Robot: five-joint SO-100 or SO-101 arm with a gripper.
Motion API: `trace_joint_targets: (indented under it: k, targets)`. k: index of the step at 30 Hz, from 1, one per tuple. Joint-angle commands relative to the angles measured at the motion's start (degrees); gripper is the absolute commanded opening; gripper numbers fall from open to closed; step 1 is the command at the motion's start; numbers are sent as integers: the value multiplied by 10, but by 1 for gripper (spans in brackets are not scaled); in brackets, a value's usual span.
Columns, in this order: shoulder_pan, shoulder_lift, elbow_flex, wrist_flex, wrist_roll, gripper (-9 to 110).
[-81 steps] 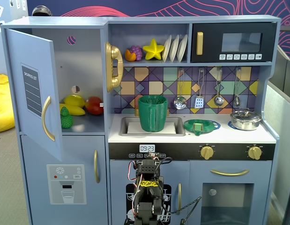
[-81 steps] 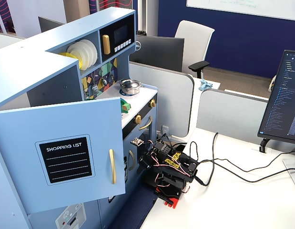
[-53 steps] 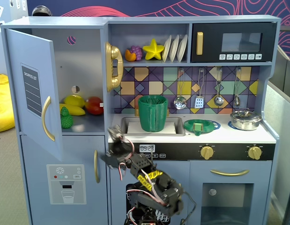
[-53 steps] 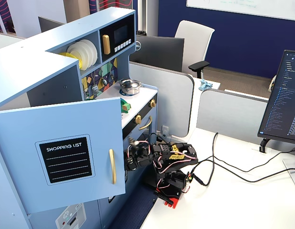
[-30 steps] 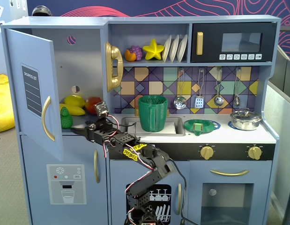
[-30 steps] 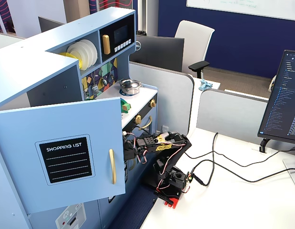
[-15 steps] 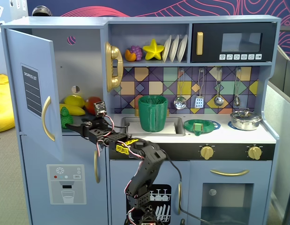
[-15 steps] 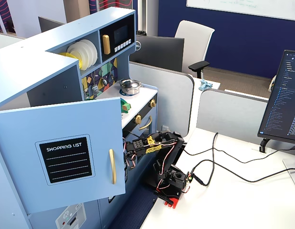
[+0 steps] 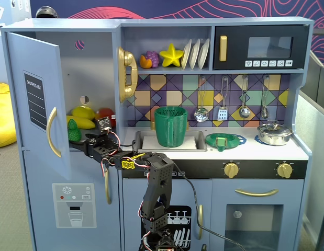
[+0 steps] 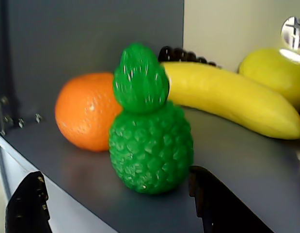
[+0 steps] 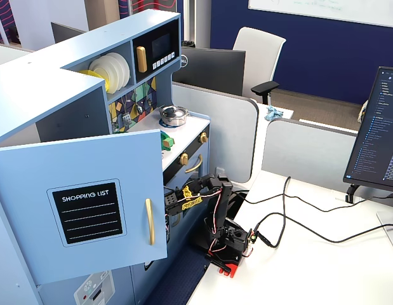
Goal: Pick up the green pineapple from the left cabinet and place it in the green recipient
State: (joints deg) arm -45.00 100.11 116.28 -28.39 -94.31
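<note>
The green pineapple (image 10: 150, 141) stands upright near the front edge of the shelf in the left cabinet (image 9: 93, 68), whose door (image 9: 38, 99) is swung open. It also shows in a fixed view (image 9: 74, 130). My gripper (image 10: 116, 182) is open at the shelf edge just in front of the pineapple, with the right finger (image 10: 222, 204) close to its base and the left finger (image 10: 28, 208) well apart. It holds nothing. In a fixed view the gripper (image 9: 84, 142) reaches left into the cabinet. The green recipient (image 9: 170, 127) stands in the sink.
An orange (image 10: 86, 110) touches the pineapple from behind on its left. A banana (image 10: 227, 94) and a yellow lemon (image 10: 276, 73) lie behind on the right. A flat green strainer dish (image 9: 224, 140) and a pot (image 9: 274, 133) sit on the counter. The open door (image 11: 82, 210) hides the shelf in the other fixed view.
</note>
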Motion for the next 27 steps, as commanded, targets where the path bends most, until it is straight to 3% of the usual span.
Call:
trace_joint_targets:
  k: [1, 27]
  targets:
    - [14, -11, -72, -6, -13, 32]
    - [24, -114, -200, 33, -27, 31]
